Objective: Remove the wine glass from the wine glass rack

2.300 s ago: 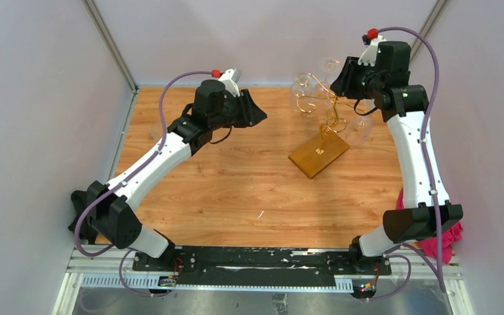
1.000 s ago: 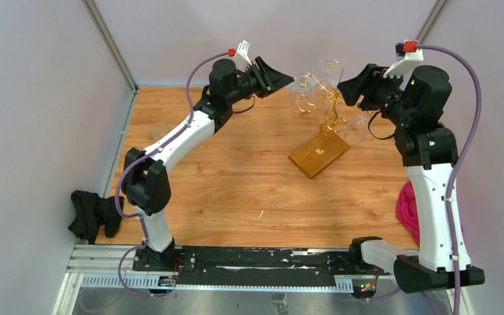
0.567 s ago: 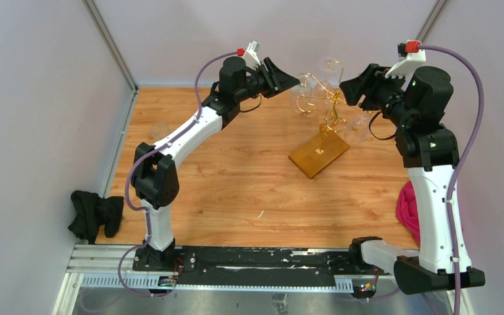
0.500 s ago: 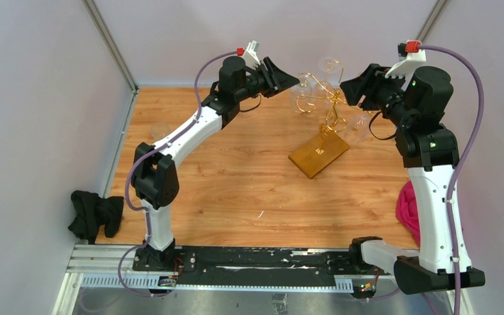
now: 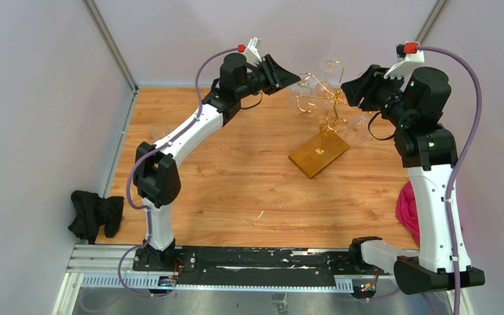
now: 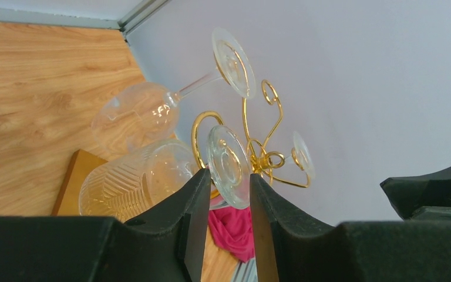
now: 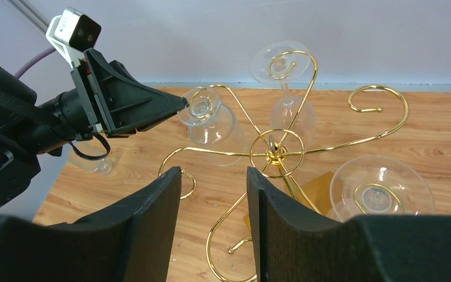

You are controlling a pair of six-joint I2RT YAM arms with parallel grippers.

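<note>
The gold wire wine glass rack (image 5: 328, 105) stands on its amber base (image 5: 318, 152) at the back right, and its hub (image 7: 276, 154) shows from above. Three glasses hang upside down from its curled arms. My left gripper (image 6: 226, 173) is closing on the round foot (image 6: 228, 164) of the patterned wine glass (image 6: 129, 182), which hangs on the left-hand arm (image 7: 211, 126). My right gripper (image 7: 214, 170) hovers open above a lower curled arm, with nothing between its fingers; in the top view it (image 5: 346, 88) sits just right of the rack.
Two more glasses hang on the rack (image 7: 290, 114) (image 7: 381, 191). A small clear glass (image 5: 159, 130) stands on the table at the left. A pink cloth (image 5: 407, 210) lies at the right edge and a black cloth (image 5: 95, 213) at the left. Walls stand close behind the rack.
Both arms rose and reached in to the rack. Over the last second the left gripper edged right onto the glass foot and narrowed; the right jaws narrowed slightly.
</note>
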